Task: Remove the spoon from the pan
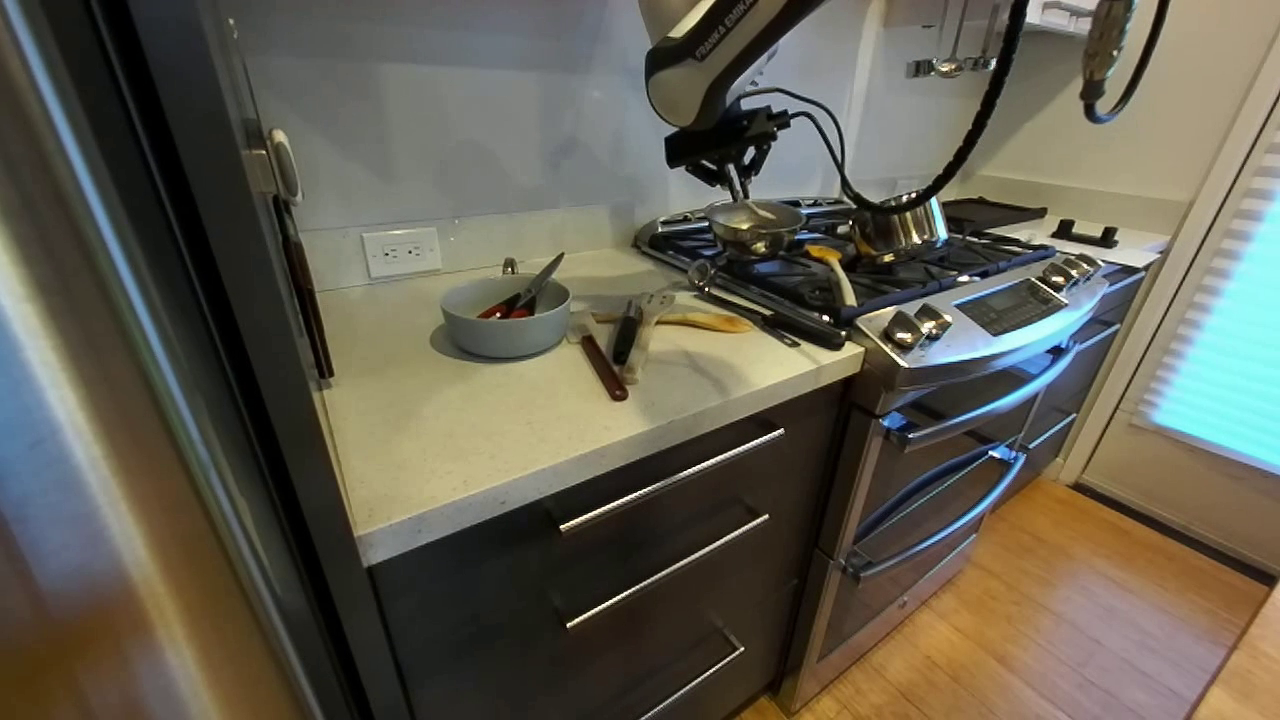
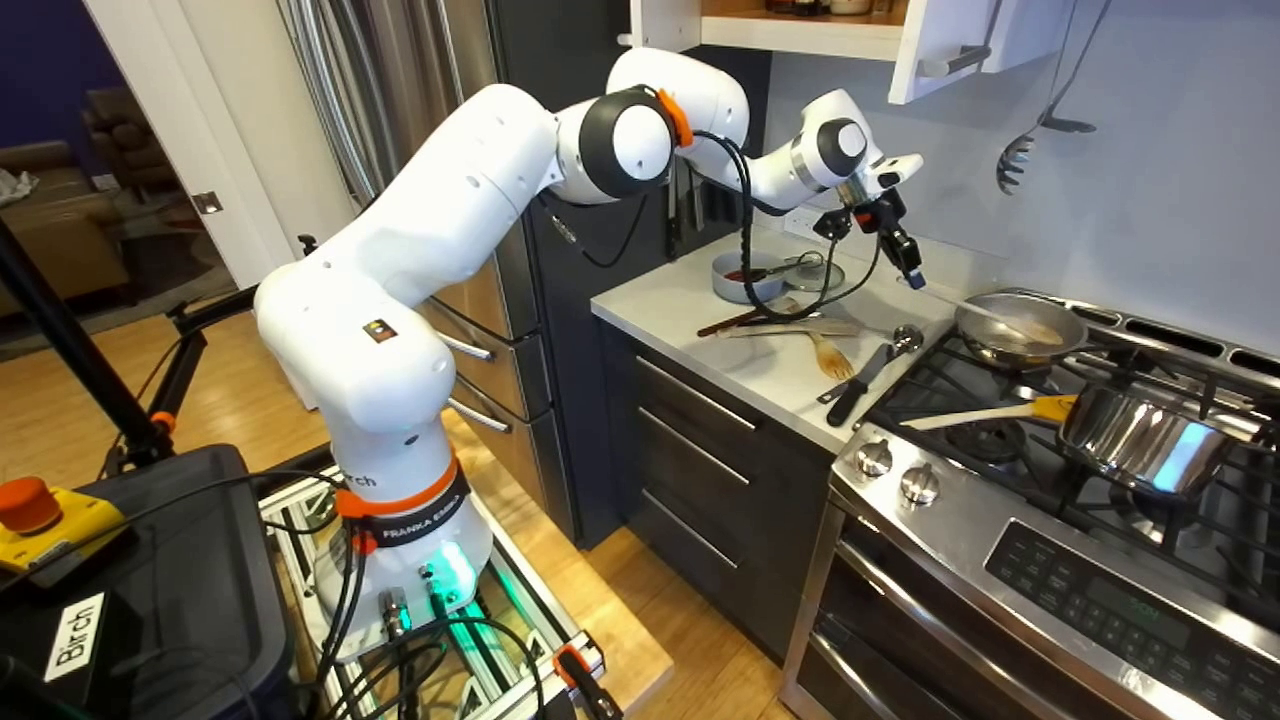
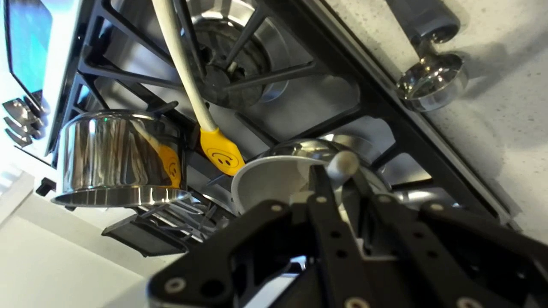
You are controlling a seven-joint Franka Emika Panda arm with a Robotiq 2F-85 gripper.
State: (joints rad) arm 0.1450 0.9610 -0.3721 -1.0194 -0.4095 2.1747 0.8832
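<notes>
"Pincer [image 3: 339, 182] is narrow, and there's the end of the spoon [image 2: 990, 314], right between its fingers. I'd call that a hold!"

"A firm one?"

"Can't tell how firm from out here. The handle slants away from me, over the rim, and the far end sits inside the pan [image 2: 985, 350]."

"And the pan's where?"

"On the stove [image 2: 960, 520], near the steel pot [image 2: 1145, 440]."

"So what's the score?"

"About halfway, by my reckoning. Grasp looks done; removal isn't. Left to play: lift, clear the rim, carry, put down, let go."

"Put down where?"

"The task doesn't say. My guess is the tabletop [image 1: 440, 430], just beside the stove. But first, up and out, without dragging the pan along."
</notes>
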